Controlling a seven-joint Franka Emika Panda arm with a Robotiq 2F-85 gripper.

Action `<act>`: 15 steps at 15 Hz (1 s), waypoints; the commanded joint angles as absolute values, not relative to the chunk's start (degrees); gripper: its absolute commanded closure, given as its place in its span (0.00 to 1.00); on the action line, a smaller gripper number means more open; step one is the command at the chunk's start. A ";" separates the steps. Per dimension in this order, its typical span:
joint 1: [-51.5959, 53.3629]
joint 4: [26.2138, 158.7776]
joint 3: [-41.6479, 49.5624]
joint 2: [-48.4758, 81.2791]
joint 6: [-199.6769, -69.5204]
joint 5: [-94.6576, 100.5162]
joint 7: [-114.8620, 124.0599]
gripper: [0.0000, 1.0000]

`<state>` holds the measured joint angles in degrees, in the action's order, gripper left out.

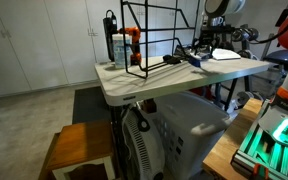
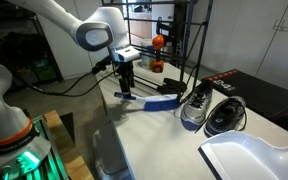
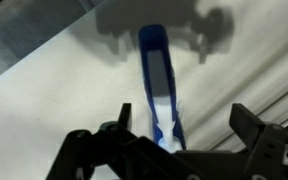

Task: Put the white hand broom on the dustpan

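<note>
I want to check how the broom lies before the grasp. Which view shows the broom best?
An exterior view: the broom shows full length, handle to head. The wrist view shows only its blue handle, close up between the open jaws. In an exterior view from farther off it is tiny among clutter.

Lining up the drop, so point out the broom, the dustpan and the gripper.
broom (image 2: 154, 102): exterior view, on its blue handle.
dustpan (image 2: 254, 156): exterior view, on its bare white floor.
gripper (image 2: 125, 90): exterior view, midway between its fingertips.
</note>
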<state>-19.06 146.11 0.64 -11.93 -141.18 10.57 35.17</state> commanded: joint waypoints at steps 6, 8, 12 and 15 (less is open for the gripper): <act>-16.11 139.78 4.77 -2.11 -140.78 10.56 37.01 0.25; -15.38 138.76 5.65 -0.75 -140.06 10.76 37.71 0.34; -14.14 137.25 7.17 0.34 -138.04 10.54 38.79 0.66; -13.47 137.15 7.93 -0.65 -136.78 10.08 38.81 0.88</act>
<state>-15.14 137.98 6.51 -0.42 -139.06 10.53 37.62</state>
